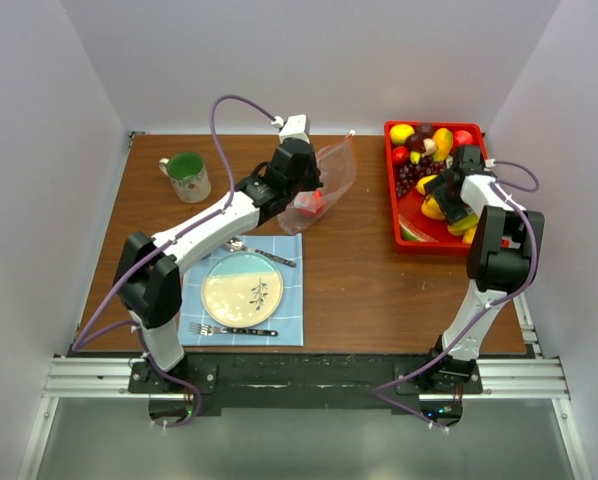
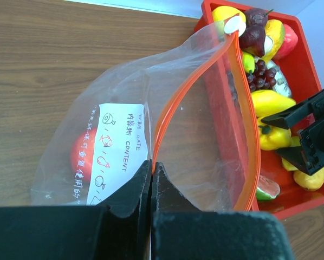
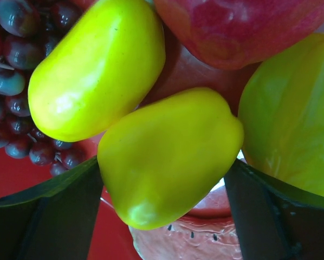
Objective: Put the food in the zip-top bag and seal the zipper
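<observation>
The clear zip-top bag (image 1: pixel 336 168) is held up above the table left of the red tray (image 1: pixel 392 205), mouth towards the tray. My left gripper (image 2: pixel 151 165) is shut on the bag's edge at its orange-red zipper (image 2: pixel 175 100), holding the mouth open. A red food piece (image 2: pixel 79 157) lies inside the bag (image 2: pixel 151 81). My right gripper (image 3: pixel 163 173) is down in the tray, its two fingers open on both sides of a yellow pepper (image 3: pixel 167 151), starting to close on it. Another yellow piece (image 3: pixel 97 70), purple grapes (image 3: pixel 15 54), a red fruit (image 3: pixel 232 27) and a watermelon slice (image 3: pixel 183 238) lie around it.
A green mug (image 1: pixel 187 176) stands at the far left. A plate (image 1: pixel 242 290), fork (image 1: pixel 229 329) and spoon (image 1: pixel 264 255) lie on a blue placemat (image 1: pixel 289 320) near the left arm. The tray holds several more fruits (image 1: pixel 434 140).
</observation>
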You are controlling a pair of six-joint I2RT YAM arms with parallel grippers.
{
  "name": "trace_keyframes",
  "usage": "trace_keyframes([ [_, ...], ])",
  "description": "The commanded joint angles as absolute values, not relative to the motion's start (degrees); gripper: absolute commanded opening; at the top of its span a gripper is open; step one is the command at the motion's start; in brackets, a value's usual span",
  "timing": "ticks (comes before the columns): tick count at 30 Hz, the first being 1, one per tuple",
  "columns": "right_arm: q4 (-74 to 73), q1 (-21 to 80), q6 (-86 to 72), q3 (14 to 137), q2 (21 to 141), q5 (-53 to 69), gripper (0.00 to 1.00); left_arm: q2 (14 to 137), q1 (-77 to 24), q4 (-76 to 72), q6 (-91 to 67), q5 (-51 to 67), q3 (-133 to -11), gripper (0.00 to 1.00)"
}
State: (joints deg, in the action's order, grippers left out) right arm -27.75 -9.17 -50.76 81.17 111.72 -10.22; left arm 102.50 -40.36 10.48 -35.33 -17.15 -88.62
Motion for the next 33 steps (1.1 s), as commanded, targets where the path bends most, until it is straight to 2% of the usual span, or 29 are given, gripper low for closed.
trace_keyframes([
  [1, -26.5, -9.5, -50.0, 79.7, 111.6, -10.1, 0.73, 103.0, -40.1, 9.4, -34.3, -17.1, -91.7, 0.0],
  [3, -25.8, -9.6, -49.2, 78.4, 110.2, -10.0, 0.59, 103.0, -40.1, 9.6, -34.3, -17.1, -91.7, 0.0],
  [4, -25.7, -9.6, -48.5, 78.1, 109.8, -10.1, 0.46, 103.0, -40.1, 9.7, -34.5, -17.1, -91.7, 0.0],
  [6, -25.2, -9.6, -47.6, 77.3, 108.2, -9.5, 0.32, 103.0, -40.1, 9.6, -34.5, -17.1, -91.4, 0.0],
  [7, -25.4, -9.6, -46.8, 77.2, 107.7, -9.1, 0.22, 102.8, -40.1, 9.6, -34.5, -17.2, -91.3, 0.0],
  [10, -25.0, -9.5, -45.3, 75.9, 104.7, -7.9, 0.1, 102.2, -40.1, 9.2, -34.5, -17.6, -90.0, 0.0],
  [16, -24.8, -9.1, -42.9, 73.7, 97.6, -6.4, 0.02, 102.6, -40.1, 8.5, -35.6, -16.9, -89.2, 0.0],
  [26, -27.1, -7.1, -39.6, 73.2, 86.0, -3.6, 0.02, 103.4, -40.2, 8.1, -36.5, -15.8, -89.7, 0.0],
  [29, -27.0, -3.1, -39.5, 73.9, 82.0, -2.4, 0.02, 103.5, -40.2, 7.9, -36.6, -15.3, -90.0, 0.0],
  [33, -26.4, 8.8, -39.3, 78.0, 78.0, -4.2, 0.02, 104.1, -40.3, 8.0, -36.9, -14.7, -90.5, 0.0],
])
